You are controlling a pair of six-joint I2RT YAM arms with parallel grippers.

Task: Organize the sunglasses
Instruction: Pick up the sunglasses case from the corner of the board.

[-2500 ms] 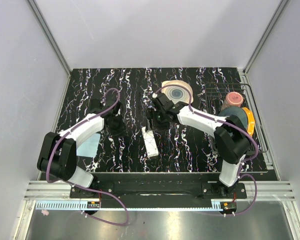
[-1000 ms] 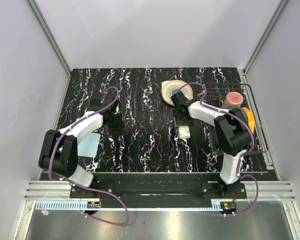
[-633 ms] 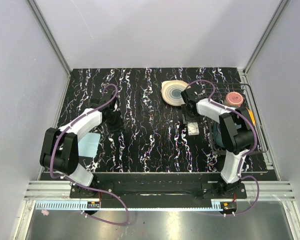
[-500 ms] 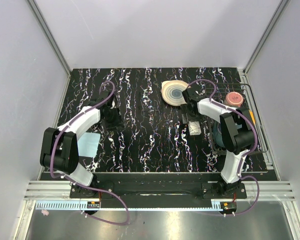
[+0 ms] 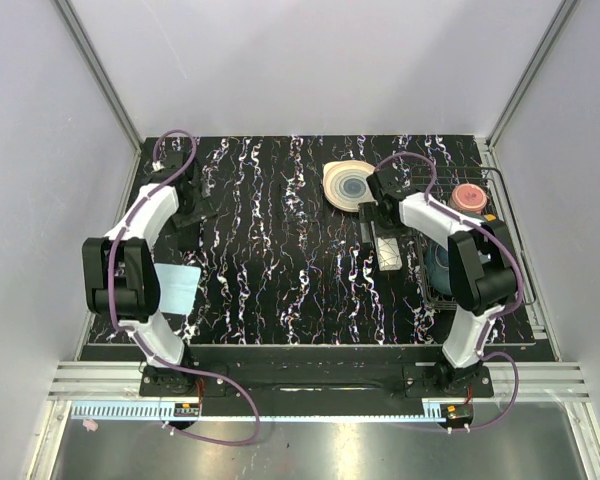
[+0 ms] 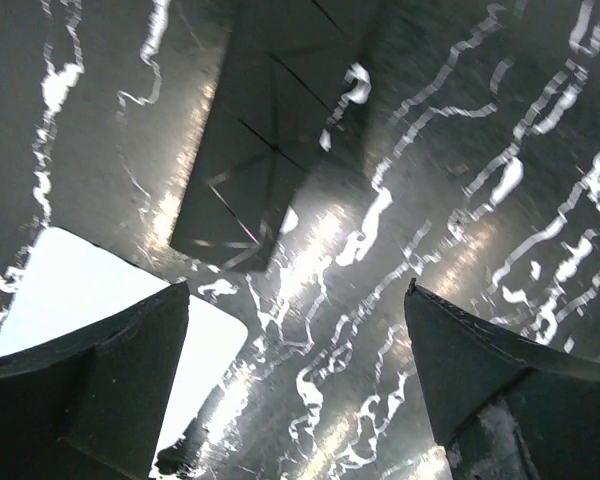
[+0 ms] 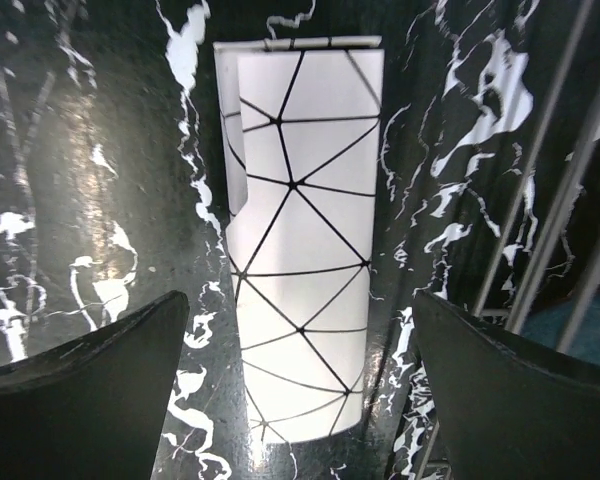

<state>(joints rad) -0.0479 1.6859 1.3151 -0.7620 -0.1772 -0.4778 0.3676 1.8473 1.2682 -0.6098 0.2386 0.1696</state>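
The sunglasses are out of view in every frame. My right gripper (image 5: 372, 222) (image 7: 300, 385) hangs open over a white oblong box (image 5: 388, 252) (image 7: 300, 230) patterned with black triangle lines. The box lies flat on the table beside the wire rack, and the fingers (image 7: 90, 390) stand wide on either side of it without touching. My left gripper (image 5: 192, 212) (image 6: 295, 385) is open at the far left of the table with nothing between its fingers. A flat black case (image 6: 265, 165) with the same line pattern lies just beyond it.
A pale blue sheet (image 5: 177, 290) (image 6: 70, 290) lies at the left near the front. A ringed plate (image 5: 346, 184) sits behind the right gripper. The wire rack (image 5: 513, 262) (image 7: 565, 190) at the right holds a pink bowl (image 5: 469, 196) and other dishes.
The right gripper carried the white box to the right, set it down beside the rack and opened. The left arm swung out to the far left and its gripper opened.
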